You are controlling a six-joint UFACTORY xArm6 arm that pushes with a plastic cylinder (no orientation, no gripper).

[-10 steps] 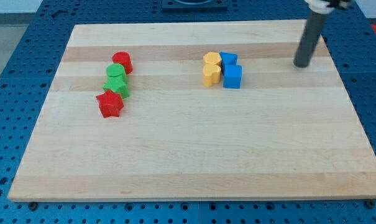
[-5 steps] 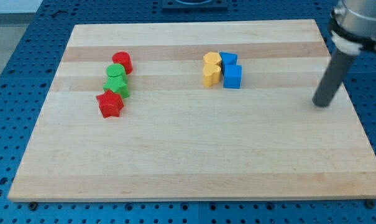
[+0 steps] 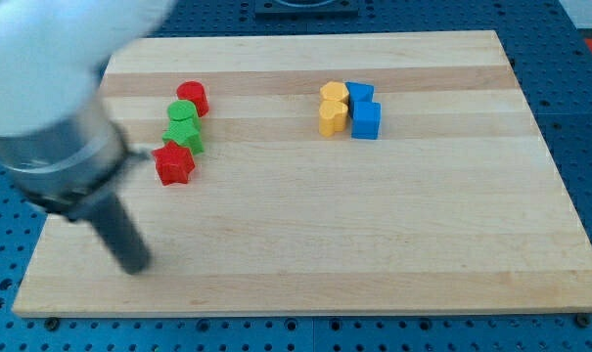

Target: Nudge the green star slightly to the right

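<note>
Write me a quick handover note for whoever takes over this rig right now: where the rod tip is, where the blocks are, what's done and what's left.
My tip: down on the board near the view's bottom left, below and left of the left cluster, touching no block.
Green star: in the left cluster, packed between the green round block above and the red star below; a red round block tops the column.
Two yellow blocks and two blue blocks sit bunched together near the top centre.
Done: nothing visible; the green star is not yet nudged.
Left: bring the tip to the star's left side and push it slightly right.
</note>
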